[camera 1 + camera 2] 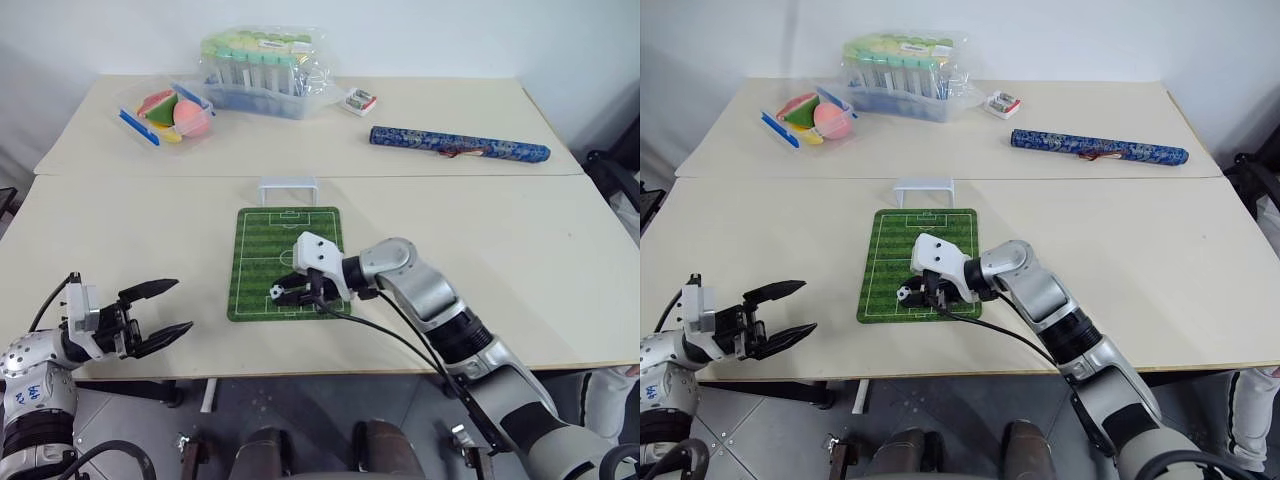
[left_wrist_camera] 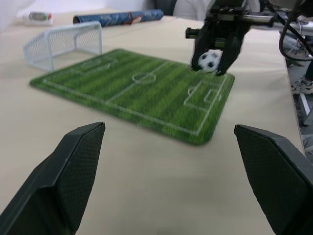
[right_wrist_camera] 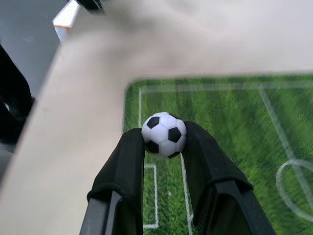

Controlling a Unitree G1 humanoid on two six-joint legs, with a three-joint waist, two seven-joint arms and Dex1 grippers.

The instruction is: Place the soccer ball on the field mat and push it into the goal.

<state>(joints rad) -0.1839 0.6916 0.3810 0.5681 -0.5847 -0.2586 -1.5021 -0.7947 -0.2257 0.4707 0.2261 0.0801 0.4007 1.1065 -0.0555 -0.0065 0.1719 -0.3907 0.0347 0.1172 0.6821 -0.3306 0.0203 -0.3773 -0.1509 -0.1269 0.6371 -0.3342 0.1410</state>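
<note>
The right gripper (image 1: pixel 285 293) has its two black fingers clenched on the soccer ball (image 3: pixel 164 134), pinching it at their tips, and holds it over the field mat (image 1: pixel 262 262), above the penalty box at the mat's near end, the end farthest from the goal (image 1: pixel 289 189). The left wrist view shows the ball carried a little above the green surface rather than resting on it, so the first part of the task looks close to done but not finished: the ball has reached the mat's area and has not yet been set down. The goal stands just past the mat's far edge, roughly on its centre line, with its open mouth facing the mat. The left gripper (image 1: pixel 152 312) hangs well to the left of the mat near the table's front edge, its jaws spread wide with nothing between them. What is left, as I judge it, is to lower the ball onto the mat, let go without nudging it sideways, and then push it the full length of the mat into the goal; since the ball is tiny and round, it may roll off line when freed.
</note>
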